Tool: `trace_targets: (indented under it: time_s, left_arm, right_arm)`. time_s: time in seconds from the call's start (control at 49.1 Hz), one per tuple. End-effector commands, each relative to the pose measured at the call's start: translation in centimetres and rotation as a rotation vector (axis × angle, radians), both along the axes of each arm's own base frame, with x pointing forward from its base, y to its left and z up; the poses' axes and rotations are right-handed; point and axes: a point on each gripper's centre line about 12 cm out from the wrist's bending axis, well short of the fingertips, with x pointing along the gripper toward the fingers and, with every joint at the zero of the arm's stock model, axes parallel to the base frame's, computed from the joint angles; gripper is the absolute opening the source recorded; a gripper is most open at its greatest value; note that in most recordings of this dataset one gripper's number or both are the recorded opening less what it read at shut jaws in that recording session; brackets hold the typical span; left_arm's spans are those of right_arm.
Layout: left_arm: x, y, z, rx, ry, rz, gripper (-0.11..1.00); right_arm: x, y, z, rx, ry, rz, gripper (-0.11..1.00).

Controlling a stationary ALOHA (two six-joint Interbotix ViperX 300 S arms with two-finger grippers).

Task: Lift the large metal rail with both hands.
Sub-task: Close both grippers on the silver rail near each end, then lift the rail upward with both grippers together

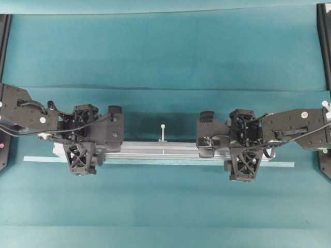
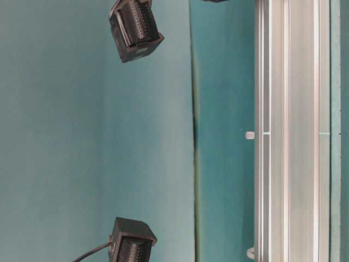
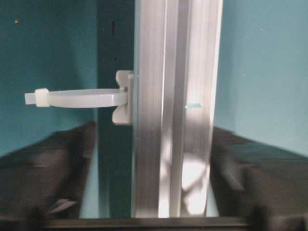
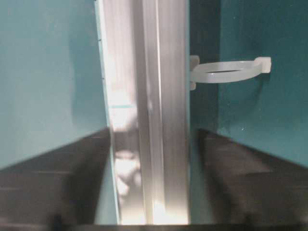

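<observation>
The large metal rail (image 1: 160, 151), a long grooved silver extrusion, lies across the teal cloth, and a white zip tie sticks out from its back side at the middle. My left gripper (image 1: 83, 139) straddles the rail near its left end. My right gripper (image 1: 243, 144) straddles it near the right end. In the left wrist view the rail (image 3: 173, 120) runs between blurred black fingers (image 3: 48, 163); teal shows between the left finger and the rail. The right wrist view shows the rail (image 4: 144, 72) between fingers (image 4: 240, 173) with a narrow gap on the right. Both grippers are open around it.
A thin pale tape strip (image 1: 284, 164) lies on the cloth just in front of the rail. Black frame posts stand at the far left (image 1: 4, 31) and far right (image 1: 323, 41). A fold in the teal cloth (image 1: 165, 88) runs behind the arms.
</observation>
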Motion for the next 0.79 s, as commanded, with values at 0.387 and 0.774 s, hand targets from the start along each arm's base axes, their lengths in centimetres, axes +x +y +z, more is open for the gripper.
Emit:
trace_targets:
  time_s: [0.387, 0.774]
  left_arm:
    - [0.32, -0.17, 0.5, 0.004, -0.021, -0.011, 0.36]
    - [0.3, -0.17, 1.16, 0.003, -0.035, -0.01, 0.36]
  right_arm:
    - [0.14, 0.03, -0.28, 0.003, 0.003, -0.002, 0.38]
    - [0.62, 0.04, 0.11, 0.005, -0.021, -0.006, 0.38]
